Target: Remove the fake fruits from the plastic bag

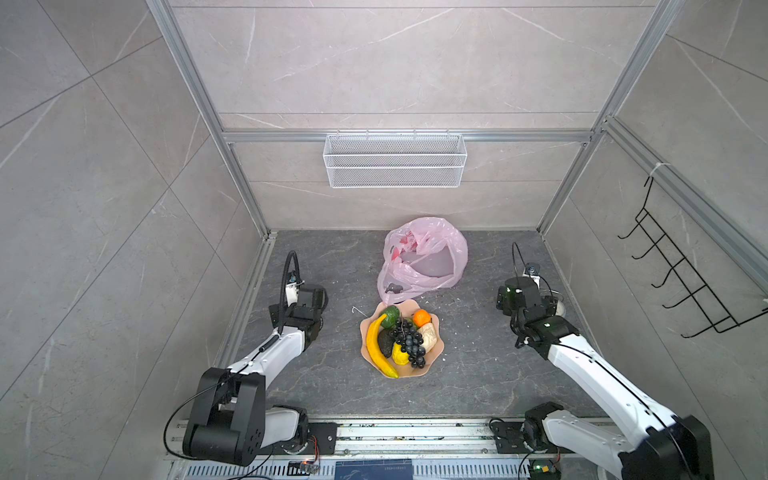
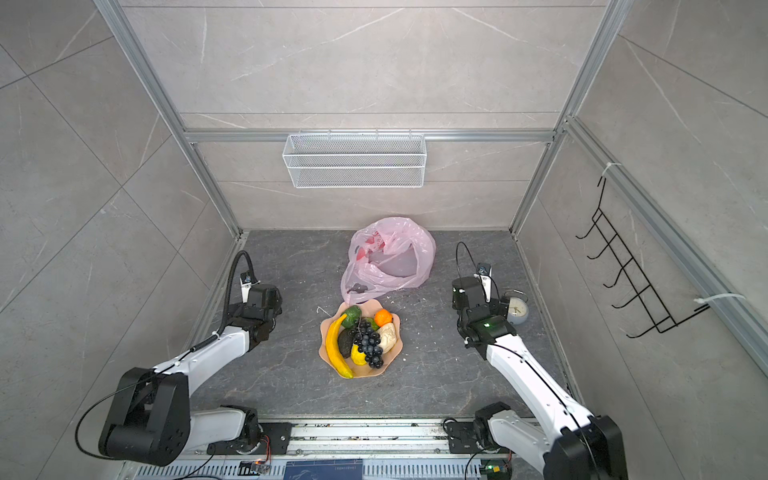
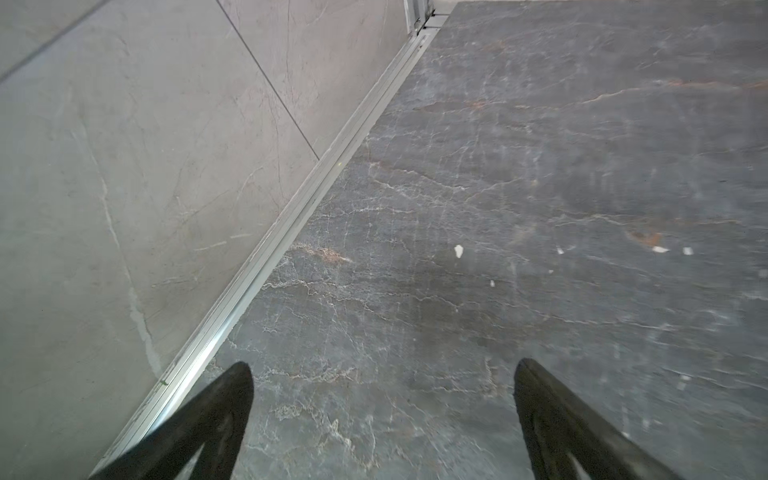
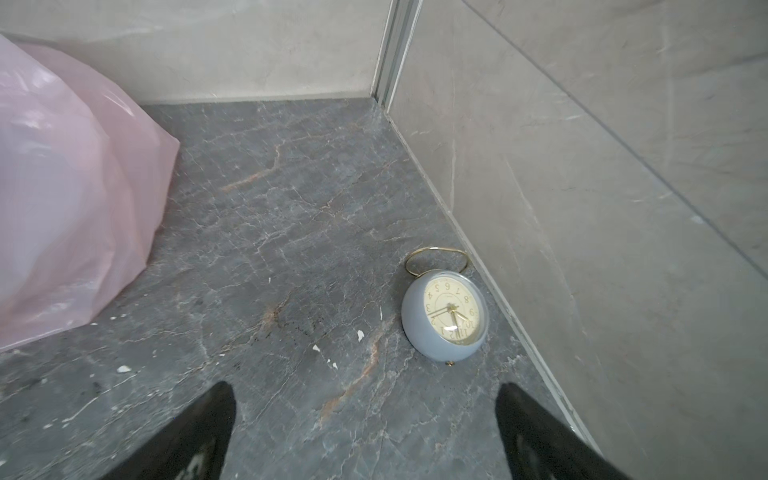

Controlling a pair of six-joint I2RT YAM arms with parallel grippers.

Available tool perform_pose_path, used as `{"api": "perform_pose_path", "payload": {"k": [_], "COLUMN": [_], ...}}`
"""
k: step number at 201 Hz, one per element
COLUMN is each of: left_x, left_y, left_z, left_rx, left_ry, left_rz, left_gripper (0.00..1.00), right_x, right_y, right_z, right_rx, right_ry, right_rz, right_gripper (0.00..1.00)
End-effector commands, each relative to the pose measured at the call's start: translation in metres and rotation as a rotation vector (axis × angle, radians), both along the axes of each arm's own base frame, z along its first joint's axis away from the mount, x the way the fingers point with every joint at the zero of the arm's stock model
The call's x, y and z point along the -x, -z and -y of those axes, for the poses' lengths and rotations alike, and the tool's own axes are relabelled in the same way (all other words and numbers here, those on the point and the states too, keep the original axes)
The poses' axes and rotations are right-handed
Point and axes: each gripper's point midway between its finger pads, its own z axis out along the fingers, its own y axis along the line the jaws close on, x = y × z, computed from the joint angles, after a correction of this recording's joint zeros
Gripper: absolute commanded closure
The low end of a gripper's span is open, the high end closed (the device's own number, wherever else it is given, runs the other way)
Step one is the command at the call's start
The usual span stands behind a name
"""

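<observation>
Right wrist: plastic bag, maybe-tipped clock; left: tabletop.

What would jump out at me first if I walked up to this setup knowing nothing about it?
Probably the bright fake fruits, a long yellow banana among them, heaped on a peach plate at the middle of the dark table. Just behind the plate slumps a crumpled pink plastic bag. The left gripper and right gripper hang open at either side, holding nothing.
</observation>
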Motion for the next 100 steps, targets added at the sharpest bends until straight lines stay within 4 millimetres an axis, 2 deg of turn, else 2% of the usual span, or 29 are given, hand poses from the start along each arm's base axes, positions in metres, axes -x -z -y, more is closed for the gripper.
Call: {"api": "perform_pose_path", "payload": {"k": [1, 14, 29, 48, 55, 77, 100], "left_x": [-0.027, -0.03, -0.035, -0.043, -0.041, -0.037, -0.038], "left_y": [-0.002, -0.002, -0.01, 0.001, 0.005, 0.009, 0.014], "left_z": [0.009, 0.009, 0.015, 0.014, 0.014, 0.018, 0.019], "left_rx": [-0.01, -0.012, -0.018, 0.037, 0.06, 0.082, 0.079], "left_ry": [0.124, 0.154, 0.213, 0.283, 0.282, 0.322, 0.334], "left_rz": [0.123, 0.123, 0.209, 0.282, 0.256, 0.285, 0.289], "left_gripper": [0.0, 0.0, 0.0, 0.0, 0.0, 0.0, 0.0], "right_x": [-0.022, -0.027, -0.036, -0.044, -0.047, -0.055, -0.057], "right_y": [0.021, 0.031, 0.042, 0.057, 0.061, 0.057, 0.067], "right_z": [-0.007, -0.011, -0.017, -0.024, -0.027, -0.04, -0.043], "right_rx": [0.031, 0.037, 0.044, 0.037, 0.023, -0.026, -0.089], "right_ry": [-0.068, -0.1, -0.145, -0.195, -0.222, -0.334, -0.382], "right_rz": [0.06, 0.082, 0.112, 0.129, 0.142, 0.204, 0.249], "right_gripper": [0.0, 0.0, 0.0, 0.0, 0.0, 0.0, 0.0]}}
